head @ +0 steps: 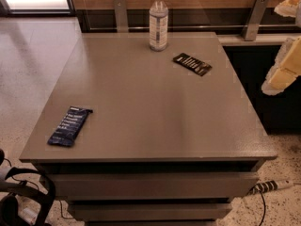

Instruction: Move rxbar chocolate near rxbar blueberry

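The rxbar chocolate (192,64) lies flat on the grey tabletop (150,107), towards the far right corner and set at a slant to the edges. A clear water bottle (158,21) with a white cap stands upright near the far edge, just to the left of the black wrapper and apart from it. The rxbar blueberry (69,125) lies flat close to the near left corner, its long side running roughly along the left edge. The two bars are well apart, at nearly opposite corners, with bare tabletop between them.

The claw (282,67) appears as a pale cream shape out beyond the right edge of the tabletop, level with its far half, touching neither bar. It is open.

Two metal brackets (120,13) rise behind the far edge. A white power strip (270,186) lies on the speckled floor below the near right corner, and black straps (28,192) sit by the near left corner.
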`<state>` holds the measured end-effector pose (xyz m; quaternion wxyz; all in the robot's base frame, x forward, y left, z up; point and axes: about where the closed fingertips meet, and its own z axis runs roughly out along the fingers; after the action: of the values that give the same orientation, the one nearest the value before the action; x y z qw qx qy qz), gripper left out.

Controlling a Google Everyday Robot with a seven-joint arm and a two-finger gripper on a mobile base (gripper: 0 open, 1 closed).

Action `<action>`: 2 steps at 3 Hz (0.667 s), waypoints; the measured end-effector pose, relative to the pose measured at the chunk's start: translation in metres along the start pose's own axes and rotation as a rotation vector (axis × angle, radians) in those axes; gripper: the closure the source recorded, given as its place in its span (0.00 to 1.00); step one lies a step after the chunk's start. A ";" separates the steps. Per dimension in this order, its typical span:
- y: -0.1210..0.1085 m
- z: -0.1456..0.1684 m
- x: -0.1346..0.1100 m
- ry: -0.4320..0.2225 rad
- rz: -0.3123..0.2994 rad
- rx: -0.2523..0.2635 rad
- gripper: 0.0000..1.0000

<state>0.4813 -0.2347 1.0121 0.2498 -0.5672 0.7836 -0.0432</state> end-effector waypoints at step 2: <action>-0.067 0.022 0.009 -0.261 0.059 0.097 0.00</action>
<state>0.5468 -0.2617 1.0136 0.3778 -0.5321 0.7577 0.0004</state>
